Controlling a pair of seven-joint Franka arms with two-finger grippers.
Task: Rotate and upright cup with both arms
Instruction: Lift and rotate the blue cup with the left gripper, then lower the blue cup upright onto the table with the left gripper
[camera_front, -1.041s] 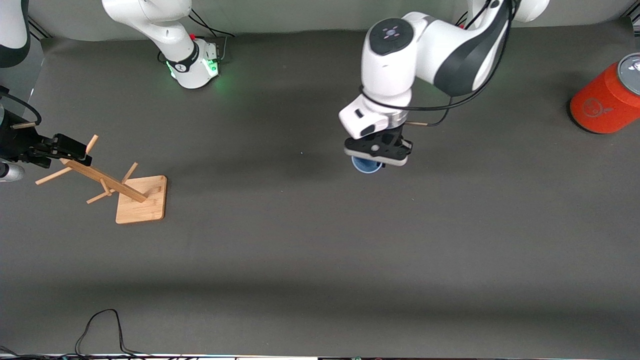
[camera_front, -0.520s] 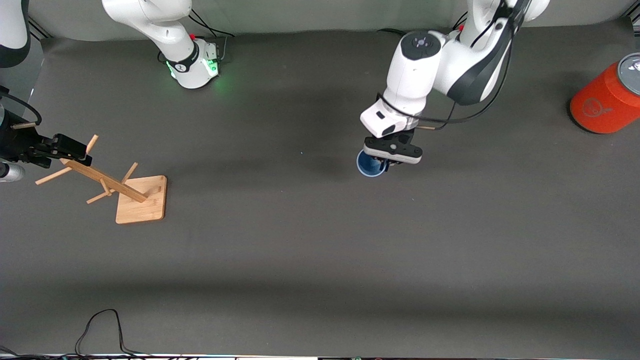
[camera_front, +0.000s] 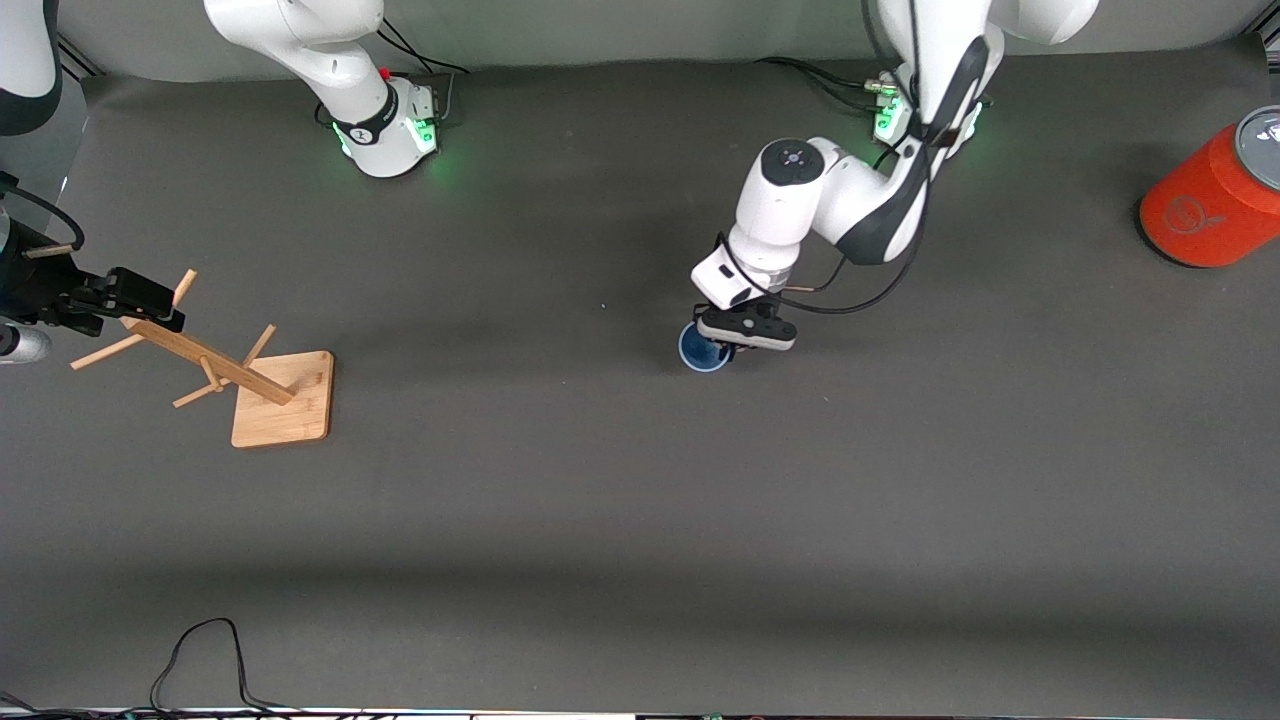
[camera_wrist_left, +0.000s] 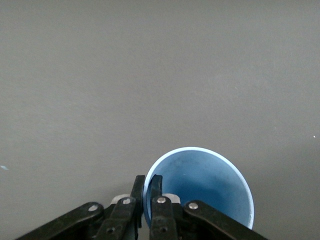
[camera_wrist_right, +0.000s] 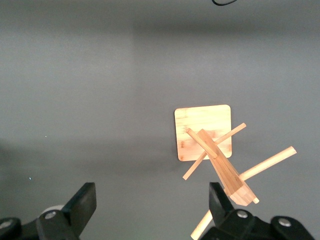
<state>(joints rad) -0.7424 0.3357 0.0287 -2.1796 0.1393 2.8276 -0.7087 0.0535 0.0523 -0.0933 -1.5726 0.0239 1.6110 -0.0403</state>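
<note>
Toward the right arm's end of the table we see a bamboo mug rack with slanted pegs on a square wooden base (camera_front: 281, 398), and the right gripper (camera_front: 110, 295) waits over its top with the fingers (camera_wrist_right: 82, 204) spread wide and nothing between them. At the left arm's end lies a large orange cylinder with a grey top (camera_front: 1214, 195), well apart from everything else, and a black cable (camera_front: 200, 655) loops at the table edge nearest the front camera. Nothing on the dark grey table mat (camera_front: 640, 500) stands close to the middle, where we find the small pale-blue tapered plastic cup (camera_front: 704, 348). We see it mouth up, its long axis vertical, the round open rim facing the front camera above. The left gripper (camera_front: 733, 343) pinches the cup's wall at the rim, one finger (camera_wrist_left: 156, 187) inside and one outside, closed narrow on it. Compared with half a second ago, we note that the left arm has folded lower, and the cup has moved a little toward the right arm's end and shows lower in the front view.
</note>
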